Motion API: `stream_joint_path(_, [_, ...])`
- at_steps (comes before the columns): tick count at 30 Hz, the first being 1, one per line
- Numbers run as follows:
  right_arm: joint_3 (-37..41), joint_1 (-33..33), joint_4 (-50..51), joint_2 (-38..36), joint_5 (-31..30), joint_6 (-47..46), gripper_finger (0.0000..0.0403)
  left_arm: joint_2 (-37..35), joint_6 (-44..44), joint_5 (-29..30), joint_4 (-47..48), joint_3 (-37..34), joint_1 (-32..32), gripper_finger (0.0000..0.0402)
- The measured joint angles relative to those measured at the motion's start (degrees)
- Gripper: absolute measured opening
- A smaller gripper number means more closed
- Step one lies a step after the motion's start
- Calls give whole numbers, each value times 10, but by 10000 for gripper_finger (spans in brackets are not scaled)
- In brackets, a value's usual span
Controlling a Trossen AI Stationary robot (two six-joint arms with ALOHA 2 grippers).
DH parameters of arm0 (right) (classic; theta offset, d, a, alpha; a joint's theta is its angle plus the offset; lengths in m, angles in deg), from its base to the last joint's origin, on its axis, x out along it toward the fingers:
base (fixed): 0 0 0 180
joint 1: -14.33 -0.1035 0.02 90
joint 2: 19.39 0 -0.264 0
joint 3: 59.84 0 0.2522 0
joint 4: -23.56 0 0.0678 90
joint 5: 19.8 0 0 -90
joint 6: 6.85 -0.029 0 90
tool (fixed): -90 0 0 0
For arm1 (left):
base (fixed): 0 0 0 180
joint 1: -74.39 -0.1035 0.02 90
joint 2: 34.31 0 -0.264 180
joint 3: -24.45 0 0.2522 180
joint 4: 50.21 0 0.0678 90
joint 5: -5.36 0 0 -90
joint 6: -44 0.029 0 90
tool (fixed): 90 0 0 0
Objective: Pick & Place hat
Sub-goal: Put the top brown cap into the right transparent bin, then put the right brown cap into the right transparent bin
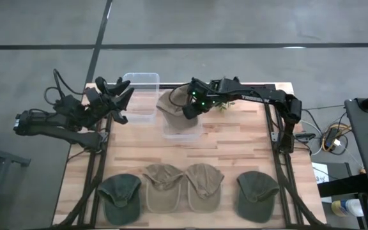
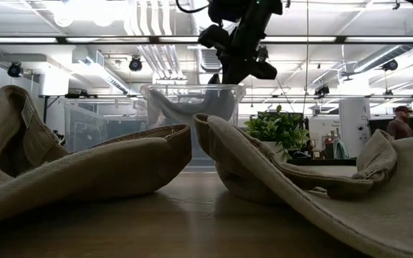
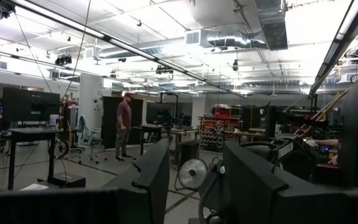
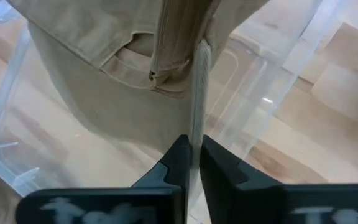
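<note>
the right gripper (image 4: 192,163) sits over the clear plastic bin (image 1: 183,125) near the table's twelve o'clock edge, its two dark fingers (image 4: 176,165) nearly together and pinching a thin fold of the tan hat (image 4: 123,68). in the right wrist view the fabric runs down between the pads and the hat's crown and back strap hang inside the bin walls, with wood showing through the clear plastic. from above, the tan hat (image 1: 171,102) drapes over the bin's rim at about eleven o'clock of the bin, and the right gripper (image 1: 193,105) is just at its three o'clock side. the low view shows the same gripper (image 2: 236,61) hanging above the bin (image 2: 192,107) with pale cloth inside it.

the left gripper (image 1: 121,102) waits at the table's ten o'clock corner, beside a second clear bin (image 1: 140,96); its fingers (image 3: 148,180) stand apart with nothing between them, pointing out into the room, where a person (image 3: 124,124) stands far off.

along the six o'clock edge of the wooden table (image 1: 235,147) lie four more hats in a row: a green hat (image 1: 120,197), two tan ones (image 1: 163,186) (image 1: 203,186) touching, and another green hat (image 1: 257,195). a small green plant (image 1: 223,105) sits near the right arm.
</note>
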State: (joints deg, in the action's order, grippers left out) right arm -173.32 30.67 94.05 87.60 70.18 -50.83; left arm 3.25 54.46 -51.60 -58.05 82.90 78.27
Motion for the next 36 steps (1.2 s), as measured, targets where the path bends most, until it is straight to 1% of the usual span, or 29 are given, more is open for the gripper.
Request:
stream_joint_path(4, [0, 0, 3, -5, 2, 0, 82, 0, 0, 0, 2, 0, 0, 145])
stream_joint_path(10, [0, 0, 19, -8, 33, 16, 160, 0, -7, 0, 9, 0, 0, 145])
stream_joint_path(12, [0, 0, 19, -15, 36, 38, 179, 0, -12, 0, 11, 0, 0, 145])
stream_joint_path(15, [-1, -4, 24, -31, 37, 68, 196, 0, -15, 0, 21, 0, 0, 145])
stream_joint_path(18, [-1, -14, 30, -47, 33, 105, 200, 1, -22, 0, 32, 0, 0, 145])
stream_joint_path(22, [-1, -30, 27, -68, 31, 148, 194, 6, -30, 0, 39, 0, 0, 145])
stream_joint_path(31, [-1, -85, 26, -88, 26, 190, 179, 17, -52, 0, 53, 0, 0, 145])
stream_joint_path(36, [-1, -127, 24, -88, -21, 219, 173, 23, -74, 0, 71, 0, 0, 145])
